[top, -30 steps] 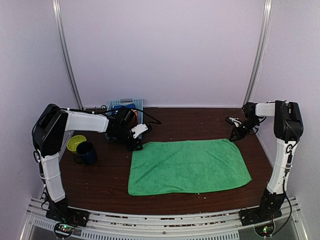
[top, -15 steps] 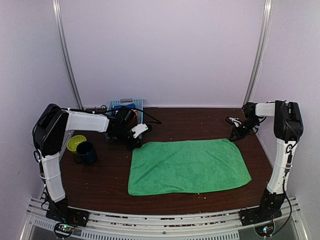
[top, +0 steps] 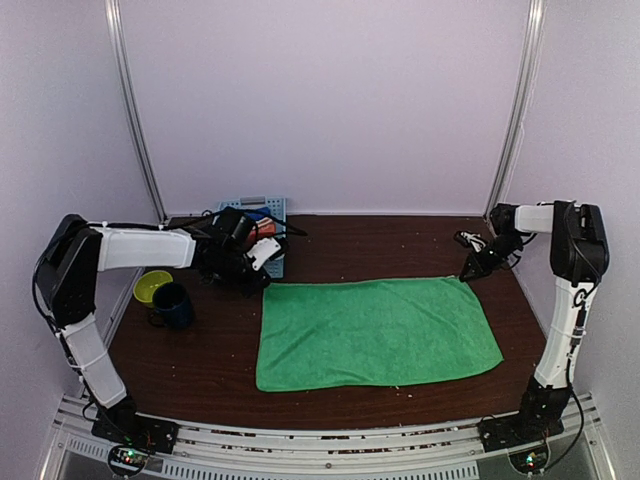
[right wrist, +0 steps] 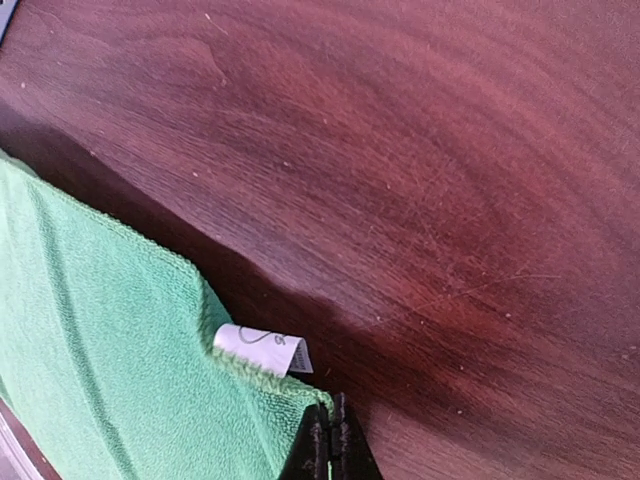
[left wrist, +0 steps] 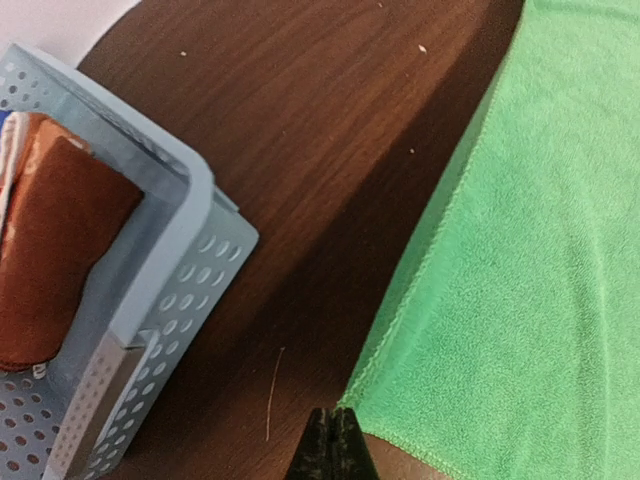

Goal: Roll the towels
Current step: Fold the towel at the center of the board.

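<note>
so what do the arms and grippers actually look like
They match. The left arm and right arm are built from white tubular links joined by chunky black joint housings, with thin black cables running along them. The left gripper and right gripper end in slim matte black fingers that taper to narrow tips.

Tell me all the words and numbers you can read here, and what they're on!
White tag on the corner of the green towel: it has dark, curly marks, but they are too blurred to read.
No other words, numbers or signs can be made out in any view.
</note>
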`<action>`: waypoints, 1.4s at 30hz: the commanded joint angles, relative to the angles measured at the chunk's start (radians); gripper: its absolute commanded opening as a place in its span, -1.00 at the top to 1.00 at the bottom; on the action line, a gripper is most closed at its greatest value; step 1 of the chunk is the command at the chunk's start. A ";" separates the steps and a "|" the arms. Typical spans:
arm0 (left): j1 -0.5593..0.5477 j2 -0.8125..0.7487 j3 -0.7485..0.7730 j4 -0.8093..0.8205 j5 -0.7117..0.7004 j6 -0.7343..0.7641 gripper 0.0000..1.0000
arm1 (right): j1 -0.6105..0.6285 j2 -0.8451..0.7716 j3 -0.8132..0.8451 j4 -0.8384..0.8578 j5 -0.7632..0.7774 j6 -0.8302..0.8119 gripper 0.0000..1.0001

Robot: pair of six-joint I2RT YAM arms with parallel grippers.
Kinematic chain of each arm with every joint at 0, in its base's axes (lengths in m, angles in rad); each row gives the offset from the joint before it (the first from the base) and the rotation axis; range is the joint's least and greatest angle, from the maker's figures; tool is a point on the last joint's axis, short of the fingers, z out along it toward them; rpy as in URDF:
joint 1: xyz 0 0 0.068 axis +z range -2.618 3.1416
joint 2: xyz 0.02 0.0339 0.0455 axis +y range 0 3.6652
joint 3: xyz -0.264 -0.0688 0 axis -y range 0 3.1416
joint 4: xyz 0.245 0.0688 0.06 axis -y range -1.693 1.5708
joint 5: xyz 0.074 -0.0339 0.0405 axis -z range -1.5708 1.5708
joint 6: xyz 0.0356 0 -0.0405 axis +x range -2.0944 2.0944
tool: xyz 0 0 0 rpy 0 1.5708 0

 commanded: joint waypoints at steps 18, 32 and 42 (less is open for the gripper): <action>0.036 -0.192 -0.062 0.074 -0.130 -0.126 1.00 | -0.045 -0.207 -0.041 0.096 -0.073 0.023 1.00; 0.036 -0.293 -0.155 0.075 -0.034 -0.195 1.00 | -0.053 -0.247 -0.128 0.065 -0.114 -0.081 1.00; 0.038 -0.074 -0.051 0.069 -0.007 -0.338 0.42 | -0.053 -0.207 -0.144 0.079 -0.096 -0.080 1.00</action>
